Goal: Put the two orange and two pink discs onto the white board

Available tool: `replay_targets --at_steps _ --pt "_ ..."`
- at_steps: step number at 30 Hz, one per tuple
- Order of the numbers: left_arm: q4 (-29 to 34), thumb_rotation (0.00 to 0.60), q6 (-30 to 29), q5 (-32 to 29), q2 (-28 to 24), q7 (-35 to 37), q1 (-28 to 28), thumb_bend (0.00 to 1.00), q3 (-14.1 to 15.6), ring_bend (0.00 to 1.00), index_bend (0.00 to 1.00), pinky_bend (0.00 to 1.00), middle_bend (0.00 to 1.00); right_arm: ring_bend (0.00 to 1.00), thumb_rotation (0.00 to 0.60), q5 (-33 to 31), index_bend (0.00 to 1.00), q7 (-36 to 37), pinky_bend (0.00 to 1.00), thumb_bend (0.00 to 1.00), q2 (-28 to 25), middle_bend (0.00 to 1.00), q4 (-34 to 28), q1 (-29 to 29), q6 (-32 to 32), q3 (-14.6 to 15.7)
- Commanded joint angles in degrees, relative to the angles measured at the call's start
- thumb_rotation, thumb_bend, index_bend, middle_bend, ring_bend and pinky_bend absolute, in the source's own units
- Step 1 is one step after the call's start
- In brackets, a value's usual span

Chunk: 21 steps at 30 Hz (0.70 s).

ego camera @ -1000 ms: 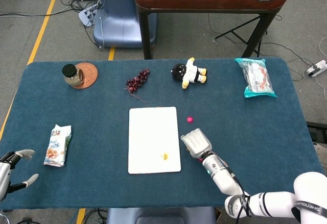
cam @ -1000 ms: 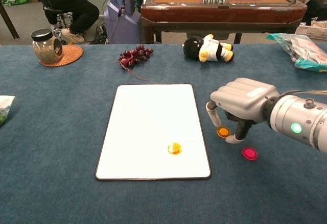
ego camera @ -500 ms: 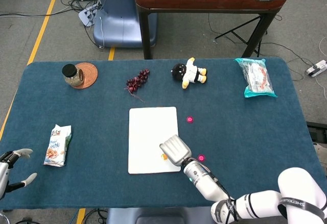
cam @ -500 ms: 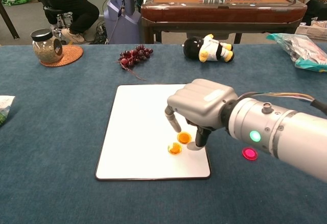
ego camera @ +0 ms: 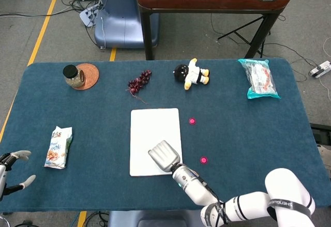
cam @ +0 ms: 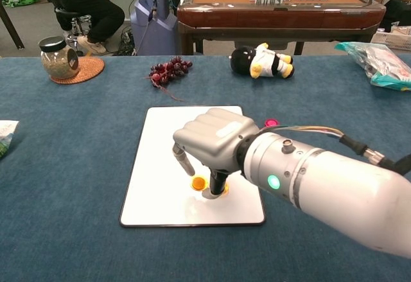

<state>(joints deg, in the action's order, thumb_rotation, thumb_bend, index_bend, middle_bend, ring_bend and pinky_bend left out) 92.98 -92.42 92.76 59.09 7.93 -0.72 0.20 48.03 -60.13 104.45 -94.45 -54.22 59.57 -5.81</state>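
The right hand (cam: 212, 142) is pinching an orange disc (cam: 199, 182) between its fingers (cam: 217, 184), low over the white board's (cam: 160, 166) near part, probably for releasing it there.

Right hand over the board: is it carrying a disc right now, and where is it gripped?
The right hand pinches an orange disc by its edges between fingertips, just above the white board. The left hand holds nothing.

Robot hand (cam: 209, 146) over white board (cam: 160, 166), orange disc (cam: 199, 182) between its fingers, pink disc (cam: 271, 123) beside board
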Motion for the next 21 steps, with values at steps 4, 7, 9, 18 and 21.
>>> replay_targets --at_steps 4,7,9,18,21 --pt "0.0 0.6 -0.2 0.2 -0.1 0.2 0.1 0.14 0.1 0.38 0.41 0.53 0.45 1.0 0.6 -0.2 0.42 0.9 1.0 0.24 2.9 1.0 3.5 -1.6 -0.7 -1.0" --pt "0.0 0.6 -0.4 0.3 -0.1 0.3 0.2 0.14 0.1 0.38 0.41 0.53 0.45 1.0 0.6 0.0 0.34 1.5 1.0 0.18 3.6 1.0 4.5 -1.9 -0.6 -1.1" --pt "-0.1 0.6 -0.3 0.3 -0.1 0.3 0.1 0.14 0.1 0.38 0.41 0.53 0.45 1.0 0.6 0.2 0.31 1.8 1.0 0.15 3.7 1.0 4.8 -1.9 -0.5 -1.0" --pt "0.0 0.6 0.0 0.3 0.0 0.0 0.0 0.14 0.1 0.38 0.41 0.53 0.45 1.0 0.6 2.6 0.3 1.6 1.0 0.17 -2.0 1.0 -2.0 -0.2 3.0 0.9" --pt "0.0 0.6 0.0 0.3 0.0 -0.3 0.0 0.14 0.1 0.38 0.41 0.53 0.45 1.0 0.6 2.4 0.32 1.0 1.0 0.22 -5.6 1.0 -5.8 1.0 4.8 2.0"
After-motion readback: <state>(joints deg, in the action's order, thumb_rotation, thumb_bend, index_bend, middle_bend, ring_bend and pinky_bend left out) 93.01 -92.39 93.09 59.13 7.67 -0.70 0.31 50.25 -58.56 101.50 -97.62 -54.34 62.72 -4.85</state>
